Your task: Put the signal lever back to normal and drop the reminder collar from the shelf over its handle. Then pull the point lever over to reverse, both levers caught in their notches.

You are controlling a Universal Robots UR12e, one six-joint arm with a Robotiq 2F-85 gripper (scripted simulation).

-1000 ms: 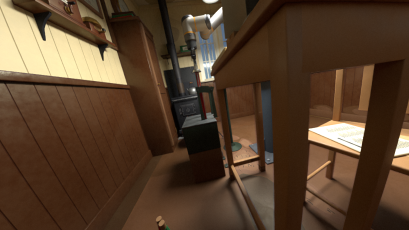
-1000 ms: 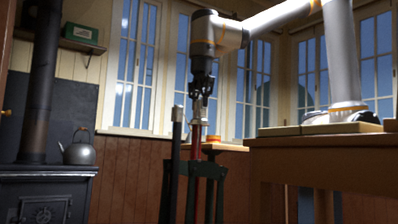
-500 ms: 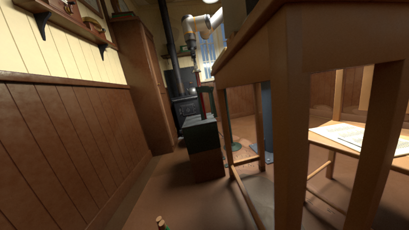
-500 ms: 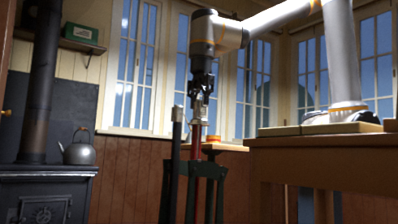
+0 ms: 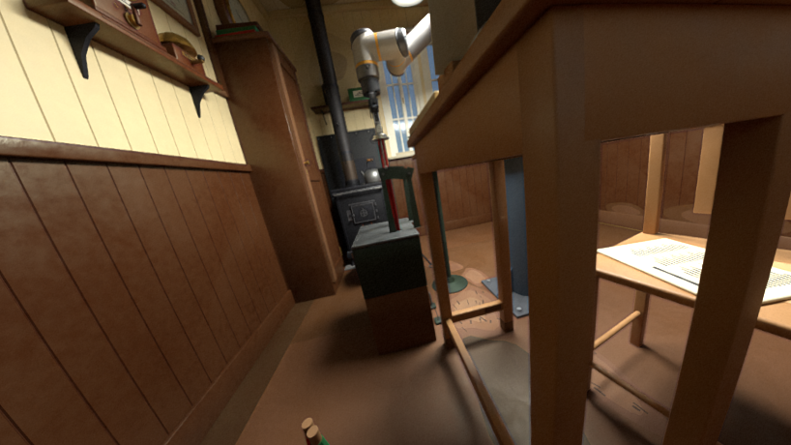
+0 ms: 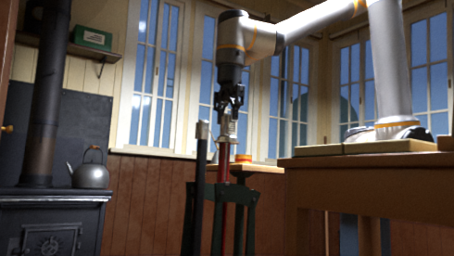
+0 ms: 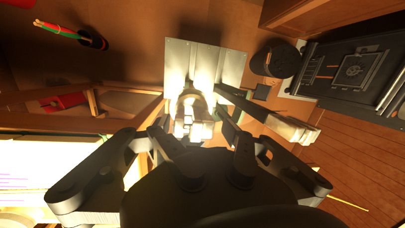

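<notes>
The lower part of the red signal lever (image 6: pixel 223 176) is partly hidden behind the green lever frame (image 6: pixel 229 194). The lever stands upright, and no reminder collar sits around its steel handle (image 7: pixel 190 124) just under the grip. My gripper (image 6: pixel 229 107) hangs open straight above that handle and holds nothing. The black point lever (image 6: pixel 200 185) stands just left of the red one in the second side camera, its steel handle (image 7: pixel 291 128) leaning off to the right of my fingers in the wrist camera.
Tall windows (image 6: pixel 282 97) stand behind the levers, with a small table carrying an orange ring (image 6: pixel 243 158). A black stove (image 6: pixel 51 218) with kettle (image 6: pixel 88 172) and flue stands to one side. A wooden desk (image 6: pixel 370 185) and the arm's base stand on the other.
</notes>
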